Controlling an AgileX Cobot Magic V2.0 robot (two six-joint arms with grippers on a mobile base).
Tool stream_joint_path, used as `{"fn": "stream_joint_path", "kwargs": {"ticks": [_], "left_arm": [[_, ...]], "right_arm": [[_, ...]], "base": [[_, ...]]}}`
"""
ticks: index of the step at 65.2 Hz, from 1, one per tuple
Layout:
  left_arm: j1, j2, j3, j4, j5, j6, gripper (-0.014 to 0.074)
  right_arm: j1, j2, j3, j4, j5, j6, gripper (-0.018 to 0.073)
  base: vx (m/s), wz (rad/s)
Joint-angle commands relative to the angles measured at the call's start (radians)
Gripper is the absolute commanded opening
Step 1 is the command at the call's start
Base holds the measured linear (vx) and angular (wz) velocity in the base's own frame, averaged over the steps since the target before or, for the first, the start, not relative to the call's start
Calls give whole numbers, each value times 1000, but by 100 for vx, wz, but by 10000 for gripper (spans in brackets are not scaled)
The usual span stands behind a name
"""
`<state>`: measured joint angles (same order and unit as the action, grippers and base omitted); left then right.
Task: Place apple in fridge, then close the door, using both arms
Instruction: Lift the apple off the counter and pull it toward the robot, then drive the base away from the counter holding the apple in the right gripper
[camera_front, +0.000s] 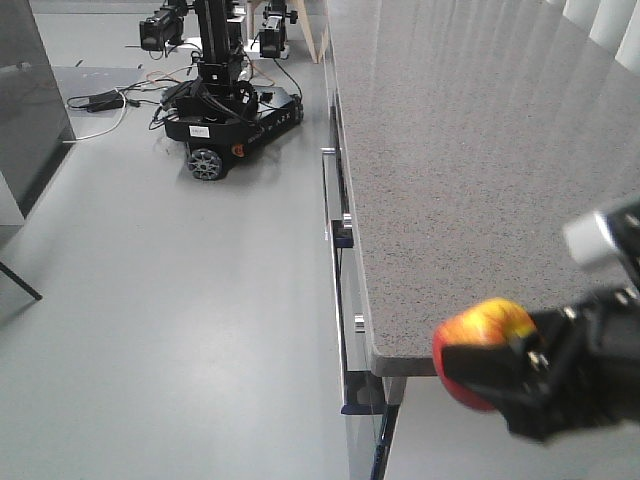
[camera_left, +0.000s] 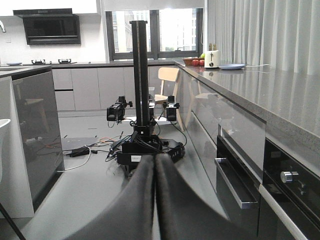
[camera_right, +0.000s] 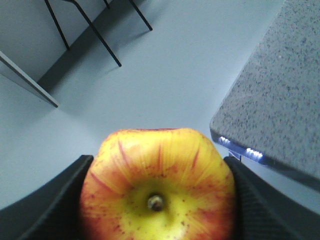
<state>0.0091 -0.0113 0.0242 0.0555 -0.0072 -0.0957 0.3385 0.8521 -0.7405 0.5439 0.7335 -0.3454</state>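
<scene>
The apple (camera_front: 495, 322), red with yellow streaks, hangs just off the near corner of the grey speckled counter (camera_front: 470, 150), above the floor. My right gripper (camera_front: 482, 362) is shut on it. In the right wrist view the apple (camera_right: 157, 165) fills the gap between the black fingers (camera_right: 50, 210), stem end facing the camera. My left gripper (camera_left: 154, 161) is shut with nothing in it and points down the kitchen aisle. A dark grey glossy panel with a white edge (camera_front: 25, 100) (camera_left: 37, 135) stands at the left; it looks like the side of a kitchen island or counter. The fridge's inside is out of view.
A black wheeled robot with a tall mast (camera_front: 225, 110) (camera_left: 142, 140) stands in the aisle amid loose cables (camera_front: 100, 100). Drawer fronts with metal handles (camera_front: 335, 250) (camera_left: 237, 187) run under the counter. Thin black legs (camera_right: 95, 30) stand on the floor. A wooden chair (camera_left: 167, 80) is further back.
</scene>
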Motion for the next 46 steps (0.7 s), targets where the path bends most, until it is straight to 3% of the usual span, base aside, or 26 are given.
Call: {"fn": "stream_joint_path", "kwargs": {"ticks": [1, 22, 46], "left_arm": [[1, -15, 29, -11, -73, -2, -6], [1, -15, 29, -11, -73, -2, -6], [1, -15, 29, -11, -73, -2, -6]], "right_arm": [[2, -119, 41, 36, -68, 10, 336], [2, -386, 119, 0, 38, 24, 336], [2, -447, 119, -15, 79, 40, 336]], "base": [[0, 0], [0, 0], [0, 0]]}}
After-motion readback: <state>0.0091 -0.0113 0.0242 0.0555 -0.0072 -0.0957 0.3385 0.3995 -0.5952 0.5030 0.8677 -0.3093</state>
